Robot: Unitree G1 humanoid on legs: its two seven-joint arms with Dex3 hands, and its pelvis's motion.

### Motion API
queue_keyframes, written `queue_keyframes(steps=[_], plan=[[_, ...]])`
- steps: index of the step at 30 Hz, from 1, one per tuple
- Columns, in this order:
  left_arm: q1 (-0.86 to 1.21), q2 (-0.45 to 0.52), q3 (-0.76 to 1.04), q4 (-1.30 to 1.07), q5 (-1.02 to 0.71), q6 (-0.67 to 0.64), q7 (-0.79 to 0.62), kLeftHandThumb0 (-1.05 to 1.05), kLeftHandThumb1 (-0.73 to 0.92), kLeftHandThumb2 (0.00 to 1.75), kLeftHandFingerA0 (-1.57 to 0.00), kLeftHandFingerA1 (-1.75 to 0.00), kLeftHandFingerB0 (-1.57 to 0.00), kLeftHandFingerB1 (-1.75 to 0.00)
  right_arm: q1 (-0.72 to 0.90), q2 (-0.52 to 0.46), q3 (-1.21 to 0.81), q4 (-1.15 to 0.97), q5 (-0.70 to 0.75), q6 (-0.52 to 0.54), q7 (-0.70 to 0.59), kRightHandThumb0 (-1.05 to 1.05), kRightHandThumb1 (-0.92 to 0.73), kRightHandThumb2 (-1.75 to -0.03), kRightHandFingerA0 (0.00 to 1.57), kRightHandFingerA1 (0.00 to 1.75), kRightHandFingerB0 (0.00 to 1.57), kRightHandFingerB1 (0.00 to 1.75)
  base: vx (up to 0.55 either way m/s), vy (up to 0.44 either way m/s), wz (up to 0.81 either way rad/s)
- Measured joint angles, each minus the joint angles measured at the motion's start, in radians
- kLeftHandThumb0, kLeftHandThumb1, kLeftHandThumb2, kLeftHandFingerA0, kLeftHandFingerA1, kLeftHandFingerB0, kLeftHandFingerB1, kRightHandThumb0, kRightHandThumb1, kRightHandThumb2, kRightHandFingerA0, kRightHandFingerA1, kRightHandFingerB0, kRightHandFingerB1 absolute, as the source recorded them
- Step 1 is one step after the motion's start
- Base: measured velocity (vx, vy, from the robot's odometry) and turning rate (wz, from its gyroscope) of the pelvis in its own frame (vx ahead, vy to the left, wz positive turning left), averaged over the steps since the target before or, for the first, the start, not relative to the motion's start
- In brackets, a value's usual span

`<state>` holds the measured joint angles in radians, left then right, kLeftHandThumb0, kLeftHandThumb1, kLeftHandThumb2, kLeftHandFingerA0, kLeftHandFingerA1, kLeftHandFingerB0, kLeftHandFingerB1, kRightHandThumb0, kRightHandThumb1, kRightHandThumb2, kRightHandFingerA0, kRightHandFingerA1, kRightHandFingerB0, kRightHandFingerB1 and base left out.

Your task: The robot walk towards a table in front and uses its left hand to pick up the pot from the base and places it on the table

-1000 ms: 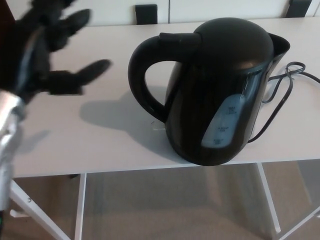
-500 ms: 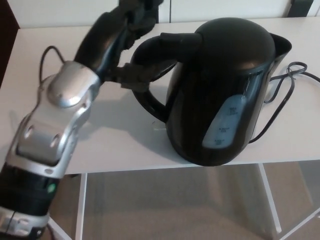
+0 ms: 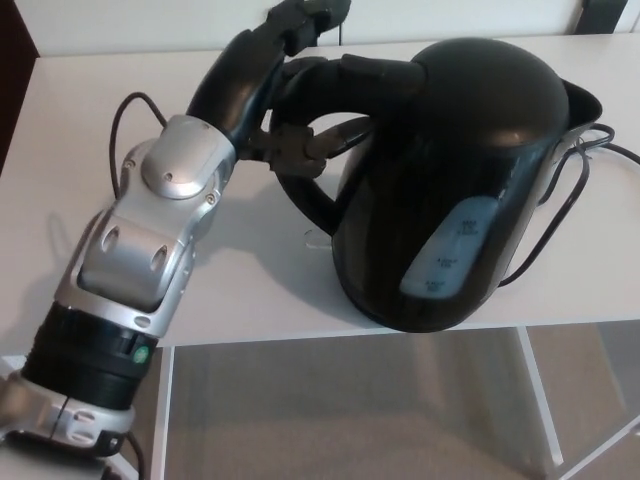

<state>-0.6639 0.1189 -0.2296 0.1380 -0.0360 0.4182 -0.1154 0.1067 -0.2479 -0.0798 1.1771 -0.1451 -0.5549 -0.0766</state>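
Note:
A black electric pot [image 3: 470, 170] with a pale water window stands on the white table [image 3: 70, 120], right of centre. It leans slightly to the right. Its base is hidden beneath it. My left hand [image 3: 262, 85] reaches in from the lower left and is closed on the pot's handle [image 3: 300, 195]. One finger [image 3: 312, 147] passes through the handle loop and the others [image 3: 310, 14] lie over the handle's top. My right hand does not show.
A black power cable [image 3: 572, 190] loops on the table behind the pot at the right. A thin black wire [image 3: 125, 105] runs along my forearm. A dark object [image 3: 603, 14] sits at the table's far edge. The white table frame [image 3: 160, 420] and floor show below.
My left hand swung from the open left side of the table to the handle and closed on it. The pot now leans and sits a little further right.

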Motion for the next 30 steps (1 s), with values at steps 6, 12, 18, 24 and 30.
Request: queue_keyframes(steps=[6, 12, 18, 24, 30], plan=[[0.000, 0.008, 0.005, 0.018, 0.029, 0.008, 0.000, -0.31, 0.47, 0.58, -0.18, -0.34, -0.15, -0.30, -0.003, 0.000, 0.001, -0.008, 0.000, 0.005, -0.003, -0.08, -0.88, -0.65, 0.50, 0.49, 0.40, 0.45, 0.00, 0.000, 0.00], [-0.005, 0.011, 0.018, 0.018, 0.034, 0.033, -0.014, -0.18, 0.53, 0.56, -0.20, -0.33, -0.18, -0.29, -0.005, 0.000, -0.002, -0.008, 0.003, 0.006, -0.002, -0.09, -0.88, -0.66, 0.51, 0.50, 0.39, 0.45, 0.00, 0.000, 0.00], [-0.008, 0.011, 0.026, 0.018, 0.033, 0.049, -0.039, -0.18, 0.53, 0.58, -0.22, -0.34, -0.20, -0.30, -0.002, 0.000, -0.002, -0.007, 0.004, 0.006, -0.002, -0.09, -0.88, -0.66, 0.49, 0.49, 0.39, 0.45, 0.00, 0.000, 0.00], [-0.020, 0.009, 0.031, 0.034, 0.033, 0.058, -0.060, -0.22, 0.54, 0.59, -0.30, -0.37, -0.29, -0.33, -0.003, 0.000, -0.007, -0.007, 0.010, 0.006, 0.000, -0.09, -0.88, -0.65, 0.49, 0.49, 0.39, 0.45, 0.00, 0.000, 0.00], [-0.019, -0.025, 0.042, 0.061, 0.044, 0.027, -0.036, -0.13, 0.87, 0.66, -1.01, -1.33, -0.74, -0.70, -0.004, 0.003, -0.007, -0.008, 0.011, 0.006, 0.000, -0.09, -0.88, -0.65, 0.50, 0.50, 0.39, 0.46, 0.00, 0.000, 0.00]])
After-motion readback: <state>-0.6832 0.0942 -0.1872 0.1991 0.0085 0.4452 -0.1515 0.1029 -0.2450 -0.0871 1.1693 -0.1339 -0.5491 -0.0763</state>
